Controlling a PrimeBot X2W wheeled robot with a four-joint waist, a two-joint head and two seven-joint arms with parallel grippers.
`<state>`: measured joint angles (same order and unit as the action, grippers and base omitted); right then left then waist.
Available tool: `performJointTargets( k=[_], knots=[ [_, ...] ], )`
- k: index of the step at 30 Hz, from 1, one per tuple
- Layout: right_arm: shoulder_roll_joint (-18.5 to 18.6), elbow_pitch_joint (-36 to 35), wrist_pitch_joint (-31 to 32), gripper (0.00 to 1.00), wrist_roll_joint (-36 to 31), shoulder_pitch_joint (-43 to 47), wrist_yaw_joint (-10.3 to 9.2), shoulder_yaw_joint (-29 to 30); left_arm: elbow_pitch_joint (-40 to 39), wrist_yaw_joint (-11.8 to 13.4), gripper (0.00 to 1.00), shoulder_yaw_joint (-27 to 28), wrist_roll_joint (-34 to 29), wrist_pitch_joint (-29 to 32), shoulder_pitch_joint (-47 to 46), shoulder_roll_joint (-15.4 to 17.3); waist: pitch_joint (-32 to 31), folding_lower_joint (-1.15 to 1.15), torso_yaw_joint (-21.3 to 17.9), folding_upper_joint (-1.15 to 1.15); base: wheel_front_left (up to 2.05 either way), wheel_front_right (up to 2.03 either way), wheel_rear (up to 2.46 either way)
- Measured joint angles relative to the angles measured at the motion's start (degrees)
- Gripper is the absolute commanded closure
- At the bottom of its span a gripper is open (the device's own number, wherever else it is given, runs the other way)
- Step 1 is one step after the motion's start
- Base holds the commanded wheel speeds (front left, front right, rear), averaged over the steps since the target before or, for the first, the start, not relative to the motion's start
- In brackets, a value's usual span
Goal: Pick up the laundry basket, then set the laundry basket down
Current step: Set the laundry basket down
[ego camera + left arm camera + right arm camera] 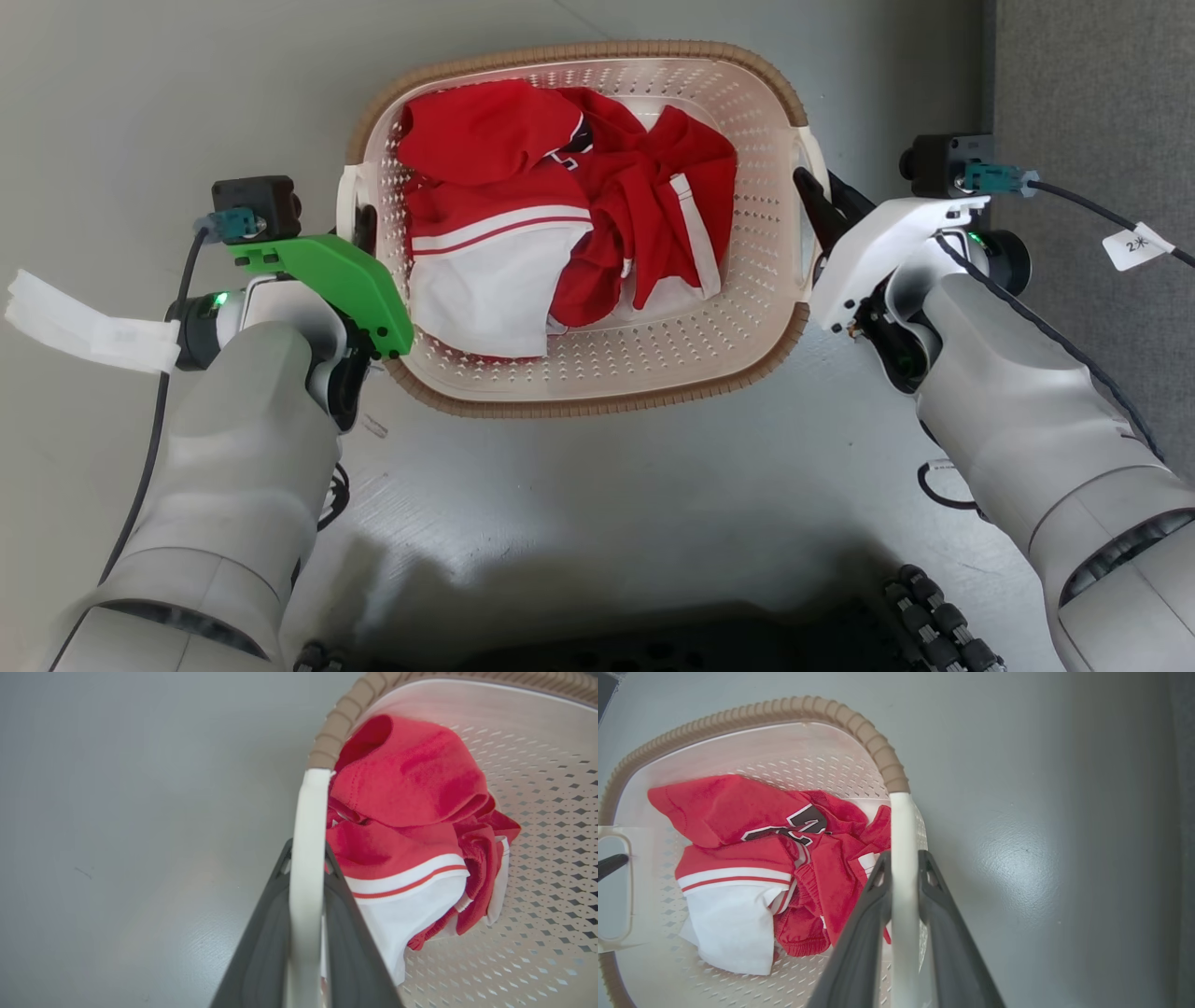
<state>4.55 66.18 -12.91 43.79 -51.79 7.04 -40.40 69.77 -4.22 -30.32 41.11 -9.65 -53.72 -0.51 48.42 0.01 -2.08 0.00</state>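
Observation:
The laundry basket (579, 406) is cream-white and perforated with a brown woven-look rim, and it sits in the middle of the head view over the grey floor. Red and white clothes (560, 205) lie inside it. My left gripper (366, 229) is shut on the basket's left white handle, and in the left wrist view its dark fingers (261, 942) clamp the white handle bar (306, 812). My right gripper (814, 201) is shut on the right handle, with its fingers (859, 942) on either side of the handle bar (903, 826). Whether the basket touches the floor cannot be told.
A darker grey carpet strip (1092, 93) runs along the right side. Cables trail from both wrists, with a white tag (1134, 245) on the right and a white strip (84, 322) on the left. My dark base (653, 644) lies at the bottom edge.

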Motion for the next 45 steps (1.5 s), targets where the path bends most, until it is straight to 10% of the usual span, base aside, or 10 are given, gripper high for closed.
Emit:
performJointTargets(
  k=[23,24,25,26,45],
  knots=[
    [-0.86,2.41,-0.16,1.0,0.51,0.01,0.51,0.47,1.49,-1.14,1.0,-0.66,0.01,0.11,-0.09,-0.21,0.55,-0.01,0.13,0.0,0.0,0.0,0.0],
    [-0.87,2.47,-0.16,0.79,0.55,0.0,0.51,0.47,1.53,-1.27,0.92,-0.69,0.01,0.31,-0.12,-0.21,0.56,-0.01,0.15,0.0,0.0,0.0,0.0],
    [-0.88,2.56,-0.16,0.5,0.56,0.0,0.51,0.46,1.58,-1.4,0.5,-0.78,0.01,0.54,-0.14,-0.21,0.57,-0.01,0.16,0.0,0.0,0.0,0.0],
    [-0.89,2.61,-0.16,0.0,0.59,0.0,0.51,0.47,1.62,-1.55,0.0,-0.75,0.09,0.59,-0.16,-0.22,0.57,-0.01,0.18,0.0,0.0,0.0,0.0],
    [0.37,3.08,-0.67,0.0,1.67,0.13,0.44,-0.25,1.94,-2.26,0.0,-1.51,0.71,-0.55,-0.29,1.26,-1.99,-0.01,0.67,0.0,0.0,0.0,0.0]
  ],
)
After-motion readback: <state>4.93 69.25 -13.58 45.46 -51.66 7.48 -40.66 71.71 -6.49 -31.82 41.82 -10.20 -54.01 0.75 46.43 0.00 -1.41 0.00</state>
